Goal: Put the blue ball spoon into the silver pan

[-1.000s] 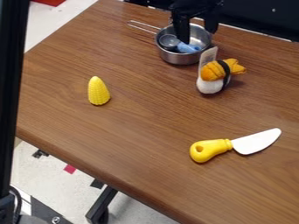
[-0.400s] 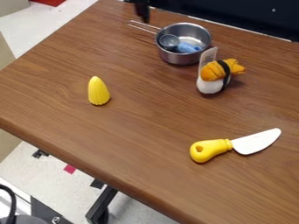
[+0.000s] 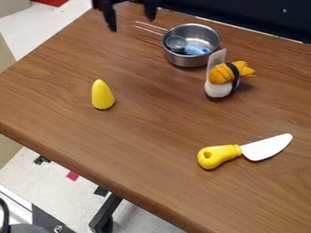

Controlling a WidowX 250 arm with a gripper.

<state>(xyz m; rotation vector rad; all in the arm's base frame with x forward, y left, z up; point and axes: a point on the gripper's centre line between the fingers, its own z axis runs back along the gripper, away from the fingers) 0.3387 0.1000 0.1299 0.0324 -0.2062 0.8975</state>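
Spoon (image 3: 195, 49) with the blue handle lies inside the silver pan (image 3: 188, 60) in your camera view. You have the gripper (image 3: 131, 22) on the pan's handle side, fingers spread wide, gripping nothing, while the sushi toy (image 3: 219, 89) sits just beside the pan.

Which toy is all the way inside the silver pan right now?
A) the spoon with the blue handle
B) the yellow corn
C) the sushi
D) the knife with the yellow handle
A, because the spoon lies inside the pan, with its round scoop and blue handle both within the rim.
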